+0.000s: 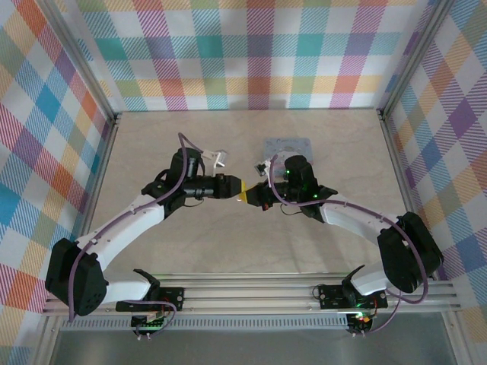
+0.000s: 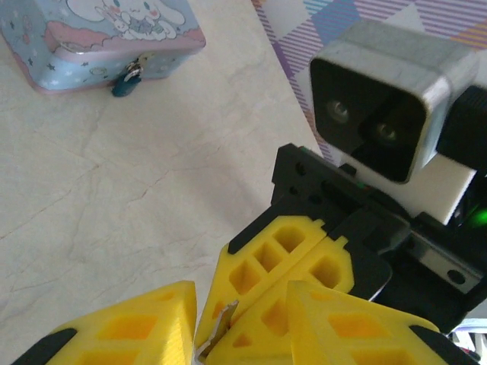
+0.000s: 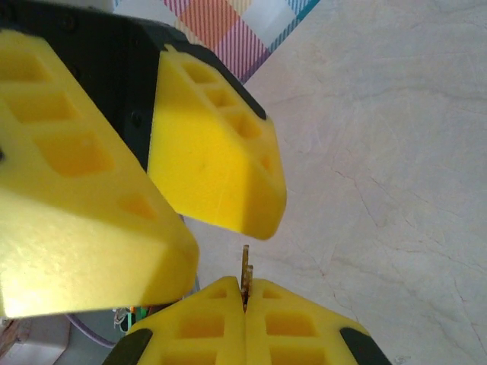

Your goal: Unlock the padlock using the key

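Jaws: right gripper (image 3: 245, 295) shut on key (image 3: 246, 265); left gripper (image 1: 237, 187) part open just beside it, holding nothing. Padlock (image 2: 125, 79) hangs on tin (image 2: 91, 42), far centre. Key not yet inserted; insertion + turn remain.

pale blue cartoon-printed rectangular tin (image 1: 285, 146) sits on the pale marbled bench (image 1: 190, 243), far side, a little right of centre. tiny dark padlock (image 2: 125, 80) hangs against the tin's wall on the side facing the arms. left gripper (image 1: 240, 190) reaches in from the left, right gripper (image 1: 256, 196) from the right. they meet tip to tip mid-bench, in front of the tin and apart from it. small thin metal key (image 3: 246, 268) stands pinched between the right fingers (image 3: 304, 327), its tip poking into the gap between the parted left fingers (image 3: 213, 167). key well apart from the padlock.
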You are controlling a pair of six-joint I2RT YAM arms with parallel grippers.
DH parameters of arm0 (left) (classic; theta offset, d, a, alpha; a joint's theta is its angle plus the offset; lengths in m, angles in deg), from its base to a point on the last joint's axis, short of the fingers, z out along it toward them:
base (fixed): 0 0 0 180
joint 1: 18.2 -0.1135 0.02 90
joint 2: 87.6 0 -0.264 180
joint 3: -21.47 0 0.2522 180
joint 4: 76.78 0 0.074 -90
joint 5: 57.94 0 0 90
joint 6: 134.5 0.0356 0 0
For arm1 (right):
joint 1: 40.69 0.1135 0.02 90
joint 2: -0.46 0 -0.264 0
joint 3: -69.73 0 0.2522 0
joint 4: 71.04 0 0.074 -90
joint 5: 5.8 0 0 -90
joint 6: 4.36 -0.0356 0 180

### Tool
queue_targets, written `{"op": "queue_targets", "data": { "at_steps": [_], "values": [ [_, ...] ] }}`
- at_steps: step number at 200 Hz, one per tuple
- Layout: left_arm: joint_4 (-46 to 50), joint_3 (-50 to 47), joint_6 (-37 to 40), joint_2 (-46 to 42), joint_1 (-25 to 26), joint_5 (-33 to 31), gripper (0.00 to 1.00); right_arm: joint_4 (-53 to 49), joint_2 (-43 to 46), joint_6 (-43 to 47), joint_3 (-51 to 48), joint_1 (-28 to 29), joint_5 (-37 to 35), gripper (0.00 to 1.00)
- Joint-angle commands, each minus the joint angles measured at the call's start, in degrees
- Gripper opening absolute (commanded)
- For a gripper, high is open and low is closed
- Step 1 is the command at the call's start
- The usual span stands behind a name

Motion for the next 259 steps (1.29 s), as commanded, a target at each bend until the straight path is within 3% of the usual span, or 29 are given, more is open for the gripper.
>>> {"op": "queue_targets", "data": {
  "at_steps": [1, 77, 108, 166, 189, 216, 259],
  "values": [
    [2.57, 1.09, 2.44, 0.14, 0.65, -1.90, 0.34, 1.87, 1.61, 0.45, 1.13, 0.36, -0.18, 0.00],
    [2.25, 1.14, 1.90, 0.77, 0.83, -4.29, 0.17, 2.18, 2.39, 0.38, 0.28, 0.45, -0.71, 0.00],
    [0.15, 0.54, 1.16, 0.82, 0.83, -3.45, 0.00, 2.59, 2.61, 0.46, -0.02, 0.53, -0.65, 0.00],
    [-2.55, -1.29, 0.35, -1.14, 0.81, -4.58, 0.00, 2.24, 3.66, 0.61, -0.87, 0.47, -1.67, 0.00],
    [-3.54, -1.72, 0.28, -1.80, 0.83, -4.51, 0.00, 2.26, 4.22, -0.96, -1.43, 0.45, -2.11, 0.24],
    [-3.19, -1.09, 0.89, -1.84, 0.81, -4.32, 0.00, 1.78, 6.20, -2.21, -2.72, 0.23, -2.67, 0.36],
    [-1.01, 0.64, 3.01, -1.73, 0.83, -4.32, 0.00, -0.65, 10.61, -3.36, -4.77, -1.47, -4.13, 0.36]
  ]
}}
